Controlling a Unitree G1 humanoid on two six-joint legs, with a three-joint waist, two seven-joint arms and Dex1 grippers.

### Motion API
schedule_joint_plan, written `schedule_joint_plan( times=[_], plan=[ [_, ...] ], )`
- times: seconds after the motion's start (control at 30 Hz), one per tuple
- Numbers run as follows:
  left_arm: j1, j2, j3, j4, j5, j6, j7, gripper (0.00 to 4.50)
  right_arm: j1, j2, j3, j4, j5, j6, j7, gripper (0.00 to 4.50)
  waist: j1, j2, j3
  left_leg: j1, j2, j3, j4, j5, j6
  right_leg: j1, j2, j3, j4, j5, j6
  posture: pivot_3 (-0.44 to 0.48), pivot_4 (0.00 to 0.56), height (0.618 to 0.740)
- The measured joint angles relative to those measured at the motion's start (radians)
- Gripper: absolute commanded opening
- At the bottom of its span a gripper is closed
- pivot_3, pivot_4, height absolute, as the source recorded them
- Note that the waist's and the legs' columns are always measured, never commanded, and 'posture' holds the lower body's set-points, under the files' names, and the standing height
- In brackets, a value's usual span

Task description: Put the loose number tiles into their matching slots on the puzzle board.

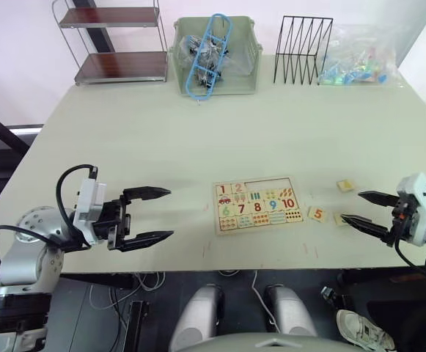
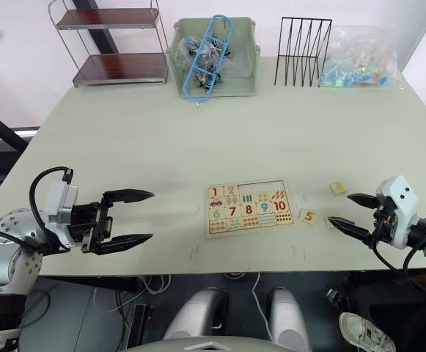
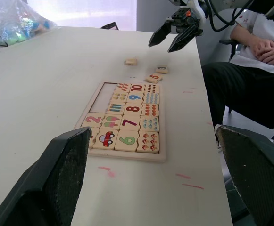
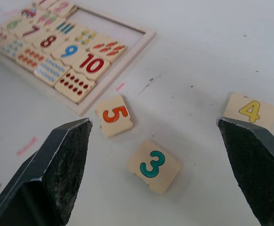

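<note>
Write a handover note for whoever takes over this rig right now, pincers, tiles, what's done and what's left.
Left pincer: open, empty, left of the puzzle board.
Right pincer: open, empty, hanging by the 3 tile.
Done: tiles 1 and 2 sit in the top row.
Left: the 5 tile, the 3 tile and the 4 tile lie loose on the table right of the board; three slots are bare.

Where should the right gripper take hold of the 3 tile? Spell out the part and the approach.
Grip the 3 tile across two opposite side edges, coming straight down from above with the right gripper: it lies flat on the table, clear of the 5 tile, so only its thin edges offer purchase.
</note>
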Motion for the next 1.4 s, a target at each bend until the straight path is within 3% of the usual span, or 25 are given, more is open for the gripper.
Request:
schedule_joint_plan(
  times=[0.3,0.6,0.93,1.4],
  plan=[
    [0.001,0.0,-0.009,-0.01,0.0,0.0,0.009,4.5,-0.155,-0.02,0.116,0.336,-0.045,-0.333,0.309,4.43,0.001,0.0,0.001,0.0,0.0,0.0,0.0,0.0,0.0,0.0,0.0,0.0,0.0,0.0,0.0,0.0,0.15,0.739],
    [-0.033,-0.001,-0.026,-0.01,0.018,-0.015,-0.002,4.5,-0.272,0.006,0.211,0.596,-0.11,-0.601,0.472,4.43,0.0,0.0,0.002,0.001,0.0,0.0,0.0,0.0,0.0,0.0,0.0,0.001,0.0,0.001,-0.001,0.0,0.15,0.739],
    [-0.033,0.0,-0.046,-0.01,0.018,-0.014,-0.025,4.5,-0.38,0.013,0.258,0.825,-0.192,-0.78,0.475,4.43,-0.001,0.001,0.002,0.001,-0.001,0.001,0.0,0.0,0.0,0.0,0.0,0.001,0.001,0.001,-0.001,0.0,0.15,0.739],
    [-0.07,0.0,-0.057,0.005,0.022,-0.014,-0.049,4.5,-0.414,0.005,0.277,0.863,-0.221,-0.798,0.492,4.43,0.0,0.001,0.002,0.002,-0.001,0.0,0.0,0.0,0.0,0.001,0.0,0.001,0.001,0.001,-0.001,0.0,0.15,0.739]
  ],
)
